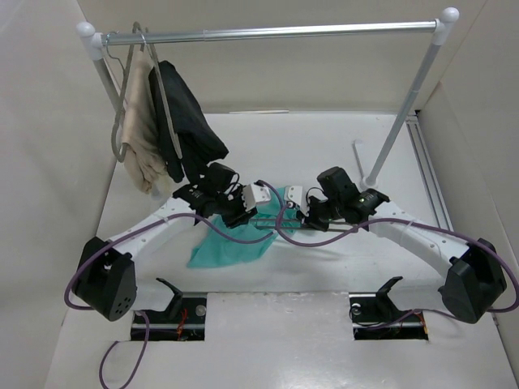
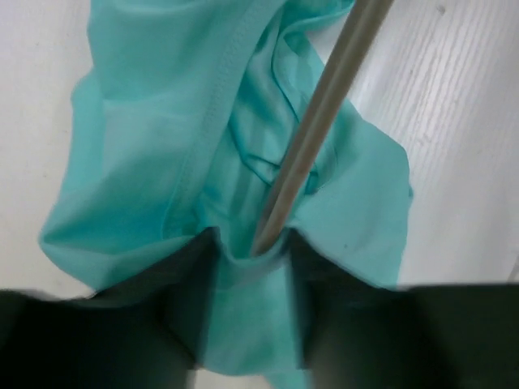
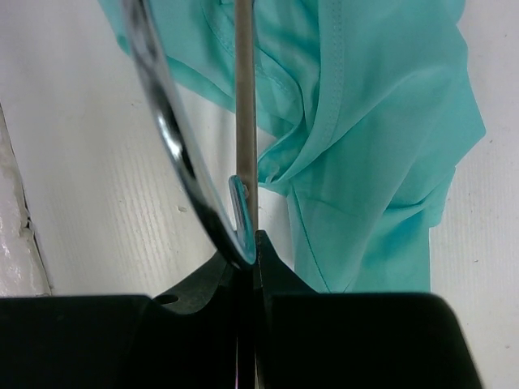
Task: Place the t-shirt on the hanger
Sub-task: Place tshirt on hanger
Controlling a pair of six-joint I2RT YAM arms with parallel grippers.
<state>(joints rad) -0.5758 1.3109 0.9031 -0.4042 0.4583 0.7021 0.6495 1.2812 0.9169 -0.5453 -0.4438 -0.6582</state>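
Note:
The teal-green t-shirt (image 1: 231, 245) lies crumpled on the white table between the two arms. My left gripper (image 1: 243, 212) is closing on a fold of it. In the left wrist view the cloth (image 2: 146, 146) fills the gap between the dark fingers (image 2: 186, 308), and the grey hanger arm (image 2: 324, 105) runs into the fold at the gripper (image 2: 251, 243). My right gripper (image 1: 306, 215) is shut on the hanger. In the right wrist view the gripper (image 3: 247, 243) pinches its straight grey bar (image 3: 246, 97) beside the chrome hook (image 3: 162, 121), and the t-shirt (image 3: 381, 121) lies to the right.
A clothes rail (image 1: 284, 32) spans the back on two posts. A beige garment (image 1: 142, 130) and a black garment (image 1: 190, 121) hang at its left end, close behind my left arm. The right post (image 1: 397, 121) stands behind my right arm.

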